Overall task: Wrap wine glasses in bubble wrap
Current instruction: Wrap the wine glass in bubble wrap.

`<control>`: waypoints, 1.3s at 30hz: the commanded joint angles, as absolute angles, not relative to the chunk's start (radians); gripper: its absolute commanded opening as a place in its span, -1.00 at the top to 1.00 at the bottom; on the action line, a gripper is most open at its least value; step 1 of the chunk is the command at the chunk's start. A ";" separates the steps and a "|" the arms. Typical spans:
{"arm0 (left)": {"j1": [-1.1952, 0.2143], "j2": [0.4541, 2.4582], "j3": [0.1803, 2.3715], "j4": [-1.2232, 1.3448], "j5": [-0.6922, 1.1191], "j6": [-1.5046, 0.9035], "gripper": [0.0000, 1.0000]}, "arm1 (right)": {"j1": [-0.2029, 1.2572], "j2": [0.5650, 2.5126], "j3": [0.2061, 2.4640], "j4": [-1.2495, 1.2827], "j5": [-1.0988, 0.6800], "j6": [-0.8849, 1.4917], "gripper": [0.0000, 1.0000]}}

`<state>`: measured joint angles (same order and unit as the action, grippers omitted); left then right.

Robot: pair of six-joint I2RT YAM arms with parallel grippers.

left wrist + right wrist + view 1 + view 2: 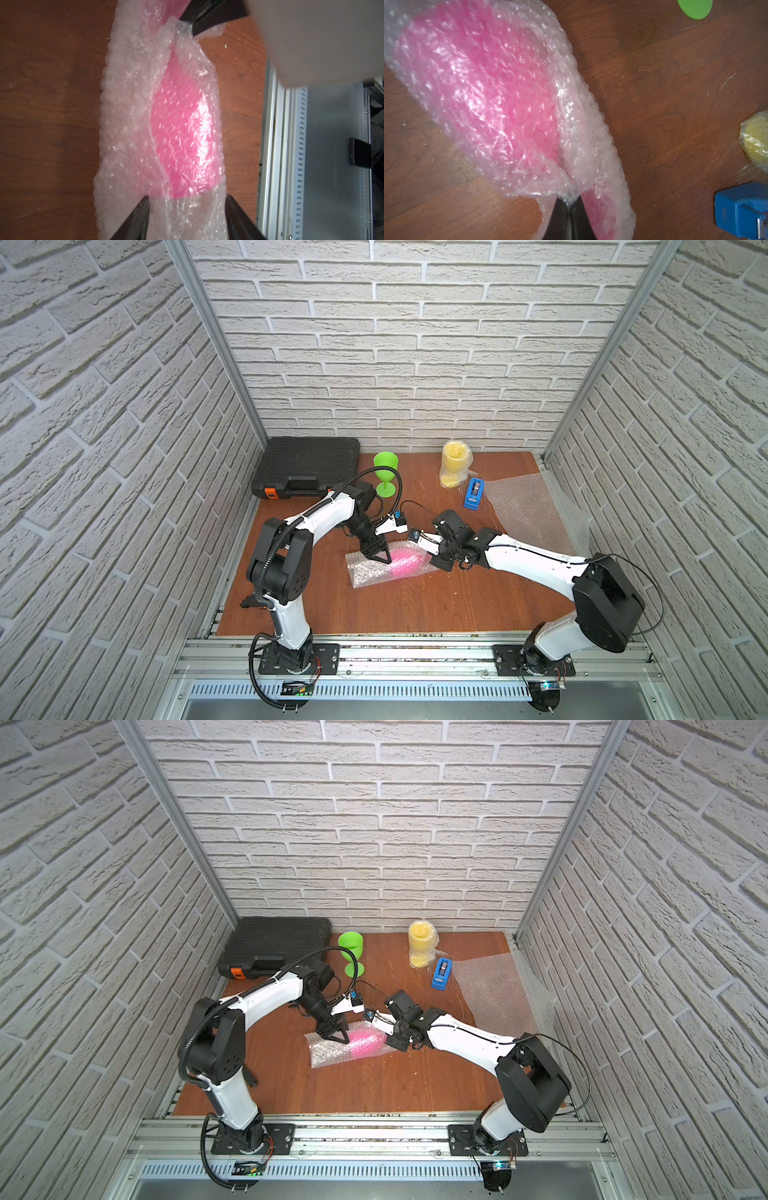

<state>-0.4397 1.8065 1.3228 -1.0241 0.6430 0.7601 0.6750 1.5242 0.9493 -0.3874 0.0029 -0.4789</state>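
- The pink goblet (pixel 405 564) lies on its side on the wooden table (pixel 415 610), rolled in bubble wrap (pixel 365 574); the bundle sits nearer the arm bases than the blue tape dispenser (pixel 474 493), toward the left arm's side of it
- The left gripper (pixel 188 199) stands over one end of the bundle, jaws apart, one finger on either side of the film; whether they touch it cannot be told
- The right gripper (pixel 569 200) meets the opposite end, jaws pinched together on a gathered fold of the bubble wrap
- The yellow goblet (pixel 455 464), already in its own wrap, stands just behind the tape dispenser, toward the back wall; a spare sheet (pixel 528 510) lies flat just beside the dispenser on the right arm's side
- The green goblet (pixel 385 472) stands bare and upright, well apart from the dispenser on the left arm's side; a black tool case (pixel 307 466) lies beyond it; the left arm's cable (pixel 398 485) loops across the goblet in both top views
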 commanded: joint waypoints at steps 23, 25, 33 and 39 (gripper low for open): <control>-0.495 1.611 1.195 -0.858 0.322 0.828 1.00 | 0.644 1.423 0.940 -0.439 -0.072 -0.408 0.59; -0.504 1.582 1.177 -0.842 0.300 0.857 1.00 | 0.627 1.396 0.942 -0.467 -0.128 -0.378 0.42; -0.550 1.541 1.114 -0.783 0.212 0.923 1.00 | 0.580 1.348 0.974 -0.523 -0.279 -0.240 0.36; -0.589 1.523 1.072 -0.744 0.180 0.923 1.00 | 0.578 1.379 1.005 -0.500 -0.260 -0.066 0.49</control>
